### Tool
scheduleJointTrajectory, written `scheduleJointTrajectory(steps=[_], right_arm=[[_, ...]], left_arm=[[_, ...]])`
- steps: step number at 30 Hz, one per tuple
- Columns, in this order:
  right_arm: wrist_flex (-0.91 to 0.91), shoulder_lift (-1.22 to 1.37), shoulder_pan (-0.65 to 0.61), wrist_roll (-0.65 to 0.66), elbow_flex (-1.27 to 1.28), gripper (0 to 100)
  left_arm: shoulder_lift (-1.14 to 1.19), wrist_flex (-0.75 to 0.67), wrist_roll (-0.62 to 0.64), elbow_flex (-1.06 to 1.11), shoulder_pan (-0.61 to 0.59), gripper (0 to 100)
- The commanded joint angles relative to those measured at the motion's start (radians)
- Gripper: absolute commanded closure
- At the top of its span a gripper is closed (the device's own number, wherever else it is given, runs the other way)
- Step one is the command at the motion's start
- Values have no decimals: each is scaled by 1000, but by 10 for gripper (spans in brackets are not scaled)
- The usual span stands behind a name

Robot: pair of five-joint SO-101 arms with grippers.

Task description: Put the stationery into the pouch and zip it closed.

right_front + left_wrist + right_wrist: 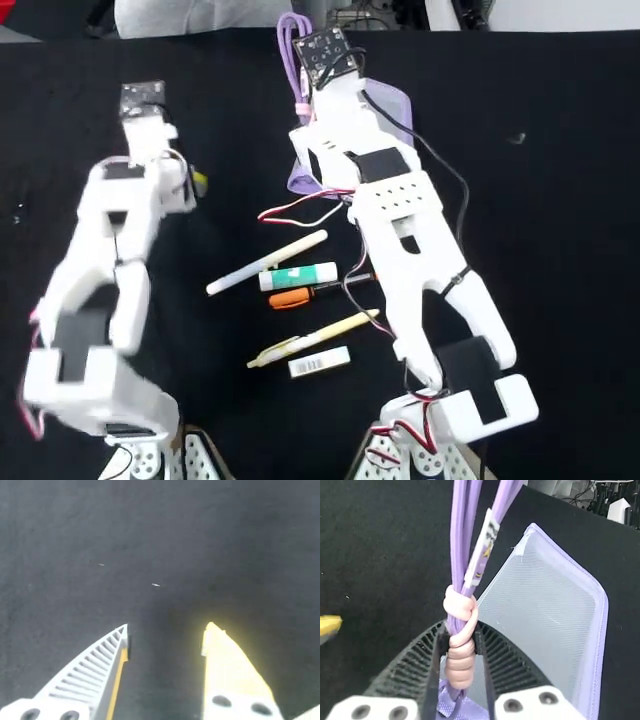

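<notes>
The purple mesh pouch (545, 615) lies at the far middle of the black table, partly under the right arm (400, 230). My right gripper (462, 635) is shut on the pouch's purple strap (462, 555) at its pink cord wrap (460, 650); the strap (291, 40) stands up beyond it. In front lie a white pen (267, 262), a white-and-green glue stick (298, 275), an orange marker (300, 295), a yellow pen (312, 338) and a white eraser (319, 363). My left gripper (165, 630) is open over bare cloth, left of the stationery.
Black cloth (560, 200) covers the whole table. Red, white and black cables (300, 208) hang from the right arm just above the stationery. The left arm (110, 270) stands at the left side, its yellow fingertip (199, 182) pointing towards the middle.
</notes>
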Motion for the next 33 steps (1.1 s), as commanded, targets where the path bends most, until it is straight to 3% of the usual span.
scheduleJointTrajectory(steps=[1, 5, 9, 13, 33], right_arm=[[0, -15, 5, 0, -4, 988], [29, -18, -26, 0, -12, 988], [35, -18, -74, 0, -10, 988], [35, -18, -84, 0, -5, 988], [64, -18, -143, 0, -12, 987]], left_arm=[[-249, -296, 15, 275, 22, 724], [-419, -508, 17, 498, 53, 720], [-529, -591, 11, 621, 150, 719], [-569, -595, 11, 654, 208, 720], [-580, -597, -58, 679, 259, 720]])
